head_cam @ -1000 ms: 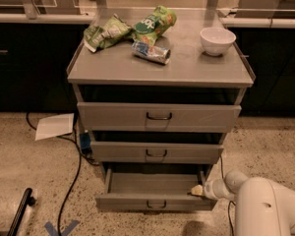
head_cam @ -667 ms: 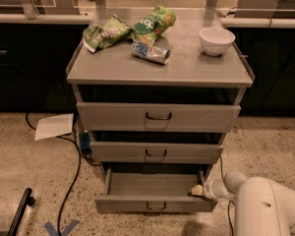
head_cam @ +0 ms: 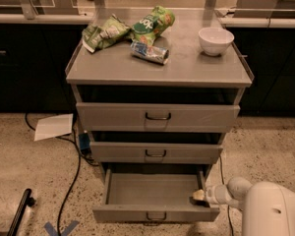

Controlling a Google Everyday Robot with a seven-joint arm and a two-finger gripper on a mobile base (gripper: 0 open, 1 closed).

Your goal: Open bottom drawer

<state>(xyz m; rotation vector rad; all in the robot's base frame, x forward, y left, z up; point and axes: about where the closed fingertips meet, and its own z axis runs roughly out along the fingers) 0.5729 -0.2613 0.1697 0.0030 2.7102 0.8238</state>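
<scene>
**Gripper** [head_cam: 198, 196]: sat low in the view at 5 o'clock, at the right front corner of the bottom drawer [head_cam: 155, 213], just inside its right wall. Whether it was apart or together could not be told.

**Arm** [head_cam: 268, 211]: white and rounded. It entered from the 4 o'clock corner and reached toward 9 o'clock, roughly level with the floor and narrowing to a wrist just beside the drawer's right side.

**Bottom drawer**: grey, last of three in the cabinet [head_cam: 157, 73], at 6 o'clock. It stood open, its tray showing, with a small black handle [head_cam: 156, 216] on a low front.

**Middle drawer** [head_cam: 156, 152]: shut, directly above.

**Top drawer** [head_cam: 157, 116]: taller front, shut.

**Cabinet top:**
- Two green bags lay touching at 11 o'clock, one [head_cam: 101, 33] to the left and one [head_cam: 153, 22] to the right.
- A can [head_cam: 148, 52] lay on its side just beside them, toward 6 o'clock.
- A white bowl [head_cam: 216, 40] stood upright at 2 o'clock, well apart from the bags.

**Floor** [head_cam: 29, 181]: speckled.
- Paper [head_cam: 54, 127] lay at 9 o'clock of the cabinet.
- A black cable [head_cam: 73, 176] ran down past the paper toward 7 o'clock.
- A blue tape cross [head_cam: 59, 228] sat at the bottom edge.
- A black bar [head_cam: 20, 212] lay tilted at 8 o'clock.

**Room**: dark counters [head_cam: 24, 68] stood behind the cabinet on both sides.
</scene>
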